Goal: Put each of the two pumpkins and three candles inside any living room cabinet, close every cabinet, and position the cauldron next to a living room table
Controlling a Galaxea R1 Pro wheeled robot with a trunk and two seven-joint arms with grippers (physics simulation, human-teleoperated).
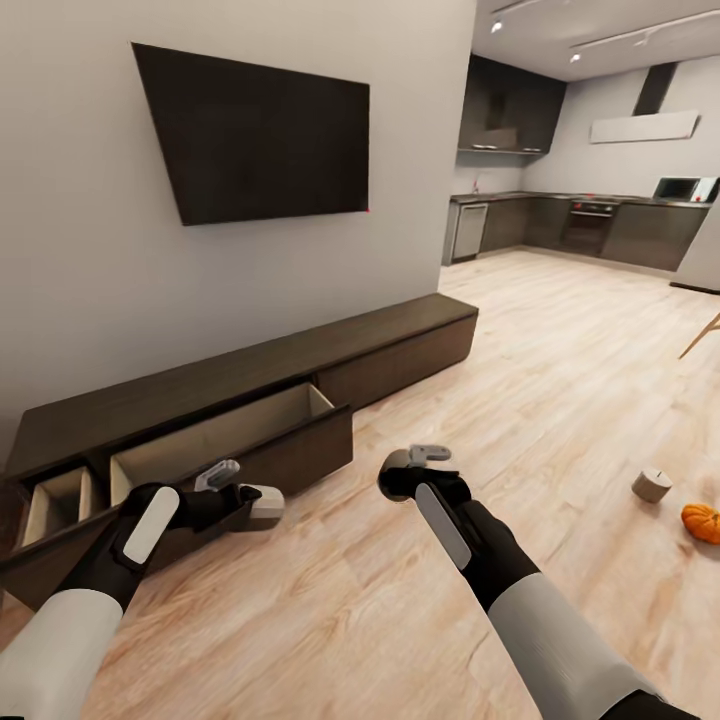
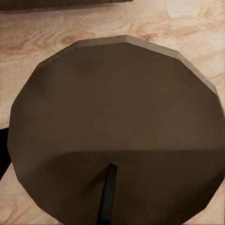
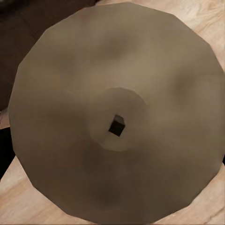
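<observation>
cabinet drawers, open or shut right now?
Open. In the head view, the cabinet has a wide drawer pulled out, pale inside and empty as far as visible; another drawer beside it is out too.

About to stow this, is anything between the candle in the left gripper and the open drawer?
Nothing visible: the candle hangs just before the open drawer, only its front panel to clear.

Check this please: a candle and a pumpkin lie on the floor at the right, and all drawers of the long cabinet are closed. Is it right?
Not quite. The candle and pumpkin do lie on the floor at the right, but the cabinet has drawers pulled open at its left end, as the head view shows.
</observation>
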